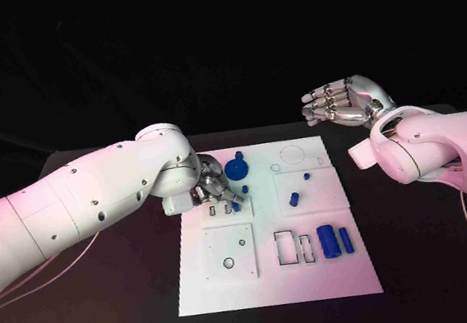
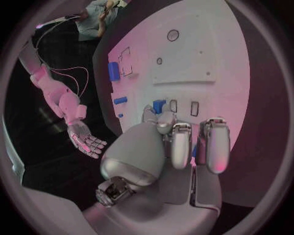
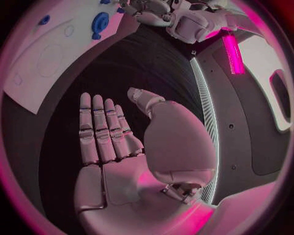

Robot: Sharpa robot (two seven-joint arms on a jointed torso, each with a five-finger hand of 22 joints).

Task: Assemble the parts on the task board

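- Over the far-left part of the white board [image 1: 279,279], the left hand [image 1: 216,187] hangs fingers down and curled together. A sliver of blue shows between the fingers [image 2: 181,147] in the left wrist view, but I cannot tell whether a piece is pinched.
- Just beside it, toward the board's middle, stand a small blue peg [image 1: 245,189] and a large round blue piece [image 1: 238,166].
- Further right lie two blue bars [image 1: 336,240], long axes running away from the robot.
- Well off the board's right edge, the right hand [image 1: 346,102] hovers spread and empty, so the left is nearer.
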